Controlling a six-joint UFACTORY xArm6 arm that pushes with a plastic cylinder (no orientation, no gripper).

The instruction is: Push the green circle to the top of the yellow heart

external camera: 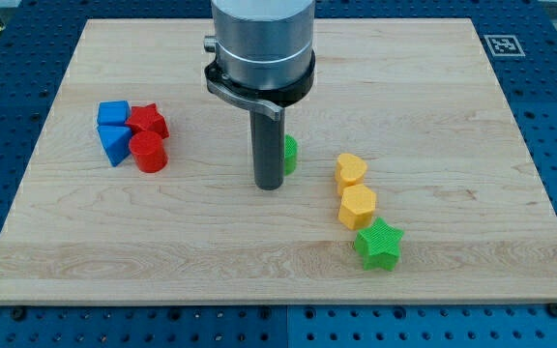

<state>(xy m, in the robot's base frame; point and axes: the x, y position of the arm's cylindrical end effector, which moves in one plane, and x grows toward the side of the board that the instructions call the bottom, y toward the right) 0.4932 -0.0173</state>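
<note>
**Rod planted beside the green circle, heart waiting to the right**

Here we are at the wooden board (288,261), and my tip (269,186) is down on the surface near the middle of the view. It is a plain straight rod (no jaws, nothing to open or close), and it holds nothing. Tucked right behind it on the view's right is the green circle (289,152), mostly hidden by the rod, only a sliver of its edge showing; whether rod and block actually touch, I cannot tell.

Over to the view's right, near but apart from the circle, sits the yellow heart (351,170). The green circle lies to the heart's left and slightly higher in the view, so not above it. Just below the heart, a yellow hexagon (358,207) sits snug against it, and below that a green star (379,244) touches the hexagon's lower corner, the three forming a short column that leans toward the view's bottom right.

Well apart, on the view's left, there's a tight cluster: a blue cube (114,113) at the top, another blue block (115,142) below it, a red star (148,121) beside them, and a red cylinder (149,153) in front.
</note>
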